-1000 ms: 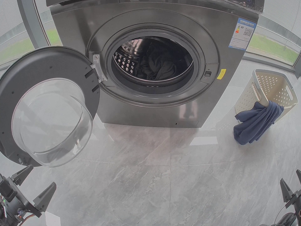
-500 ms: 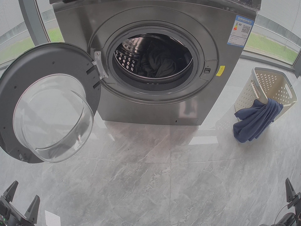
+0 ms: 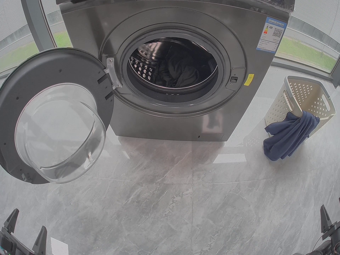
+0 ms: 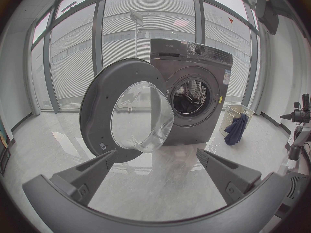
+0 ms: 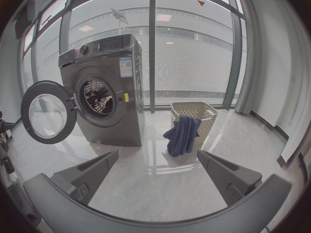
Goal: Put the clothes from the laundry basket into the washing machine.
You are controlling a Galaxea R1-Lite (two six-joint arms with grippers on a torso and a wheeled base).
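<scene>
Blue garment (image 3: 288,136) is hanging over the front rim of the laundry basket (image 3: 313,100), draping down its outer wall, at 3 o'clock in the head view. Basket is standing on the grey floor (image 3: 191,202), near the washing machine (image 3: 170,15) but apart from it, off the machine's right side. Machine is sitting at 12 o'clock, drum open, dark clothes (image 3: 179,73) lying inside it. Round door (image 3: 53,71) is swung wide open at 9 o'clock, hinged at the drum's left edge, clear bowl window facing out. Left pincer (image 3: 26,227) is hovering high over the floor at 8 o'clock, fingers apart, gripping nothing. Right pincer (image 5: 157,152) is hovering at 4 o'clock, fingers spread wide, gripping nothing, well apart from basket and garment
</scene>
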